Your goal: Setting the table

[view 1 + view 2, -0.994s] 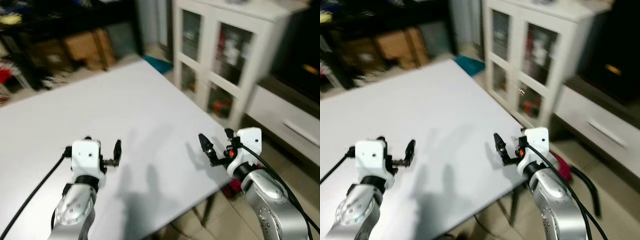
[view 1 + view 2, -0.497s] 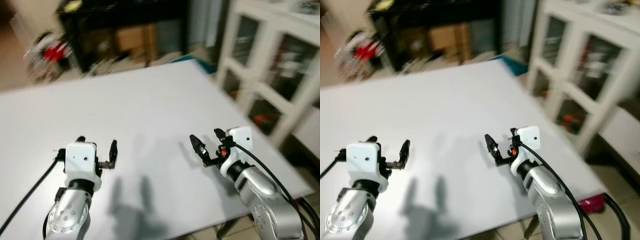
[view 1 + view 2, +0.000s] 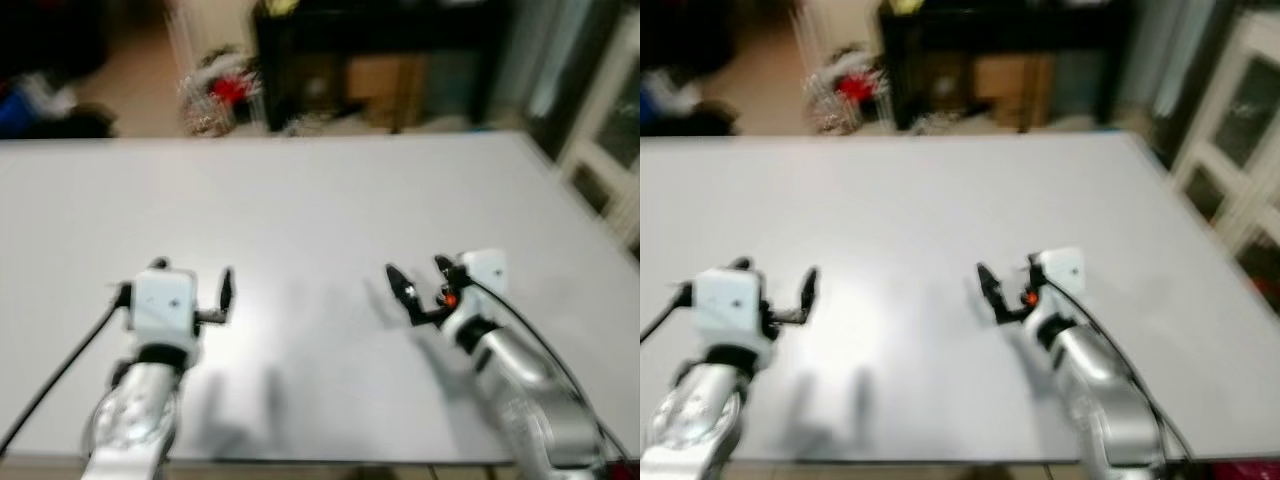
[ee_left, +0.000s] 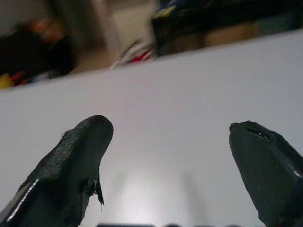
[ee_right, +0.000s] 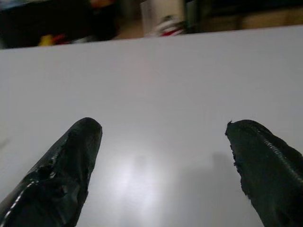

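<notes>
A white table spreads in front of the robot, and everything here is placed in relation to it. Nearest, at the table's near edge, two silver arms reach forward over the tabletop. The left gripper is held just above the table on its near left side, its two black fingers spread wide apart with nothing between them. The right gripper is held above the near right side, its fingers also spread wide and holding nothing. In both wrist views the fingertips frame bare white tabletop. Beyond the table's far edge, blurred, stands a dark shelf unit with brown boxes in it. To the left of that sits a wire rack with something red. At the table's far right is a white cabinet with glass doors.
</notes>
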Robot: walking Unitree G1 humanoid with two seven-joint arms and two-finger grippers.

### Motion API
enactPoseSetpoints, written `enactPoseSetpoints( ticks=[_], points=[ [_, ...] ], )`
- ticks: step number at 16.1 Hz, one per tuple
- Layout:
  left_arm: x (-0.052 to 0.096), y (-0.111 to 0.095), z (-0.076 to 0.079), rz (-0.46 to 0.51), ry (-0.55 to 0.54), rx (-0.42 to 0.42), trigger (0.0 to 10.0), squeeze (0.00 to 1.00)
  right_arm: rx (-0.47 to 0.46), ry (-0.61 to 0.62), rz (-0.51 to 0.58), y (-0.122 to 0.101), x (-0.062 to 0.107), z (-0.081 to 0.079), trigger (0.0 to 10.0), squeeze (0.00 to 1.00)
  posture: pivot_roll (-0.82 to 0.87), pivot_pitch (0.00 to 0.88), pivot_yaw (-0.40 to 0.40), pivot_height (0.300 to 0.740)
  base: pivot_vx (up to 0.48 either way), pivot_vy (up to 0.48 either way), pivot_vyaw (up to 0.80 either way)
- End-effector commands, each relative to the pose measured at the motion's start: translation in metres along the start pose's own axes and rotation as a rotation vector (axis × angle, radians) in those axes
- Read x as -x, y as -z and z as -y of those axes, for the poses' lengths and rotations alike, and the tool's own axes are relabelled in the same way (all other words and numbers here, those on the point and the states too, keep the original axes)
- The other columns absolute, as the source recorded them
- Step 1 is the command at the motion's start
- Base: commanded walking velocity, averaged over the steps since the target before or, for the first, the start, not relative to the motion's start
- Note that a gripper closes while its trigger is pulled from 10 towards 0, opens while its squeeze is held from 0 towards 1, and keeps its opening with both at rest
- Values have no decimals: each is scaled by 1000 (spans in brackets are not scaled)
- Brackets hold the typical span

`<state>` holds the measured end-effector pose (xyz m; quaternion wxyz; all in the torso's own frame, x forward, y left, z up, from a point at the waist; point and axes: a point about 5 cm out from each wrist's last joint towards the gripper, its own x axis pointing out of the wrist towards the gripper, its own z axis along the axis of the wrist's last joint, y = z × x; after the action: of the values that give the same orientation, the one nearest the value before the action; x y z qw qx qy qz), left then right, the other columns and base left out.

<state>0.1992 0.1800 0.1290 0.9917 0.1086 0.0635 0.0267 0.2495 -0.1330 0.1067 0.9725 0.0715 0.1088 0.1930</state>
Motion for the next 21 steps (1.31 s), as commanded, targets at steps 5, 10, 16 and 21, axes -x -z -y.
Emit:
enactPoseSetpoints(
  ticks=[5, 10, 16, 21],
  points=[
    [-1, 0, 1, -11, -12, 9, 10000, 0, 20, 37, 52, -11, -6, 0, 10000, 0, -80, 0, 51, 740, 0, 391, 0],
    [2, 2, 1, -20, -31, 18, 10000, 0, 118, 43, 87, -14, -12, 1, 10000, 0, -70, 0, 27, 740, 0, 389, 0],
    [9, 2, 0, -26, -52, 24, 10000, 0, 54, -196, 76, -13, -10, -17, 10000, 0, -50, 0, 11, 740, 0, 381, 400],
    [12, 2, -1, -30, -70, 22, 10000, 0, 56, -295, 60, -10, -9, -29, 10000, 0, -32, 0, 0, 740, 0, 376, 800]
  ],
)
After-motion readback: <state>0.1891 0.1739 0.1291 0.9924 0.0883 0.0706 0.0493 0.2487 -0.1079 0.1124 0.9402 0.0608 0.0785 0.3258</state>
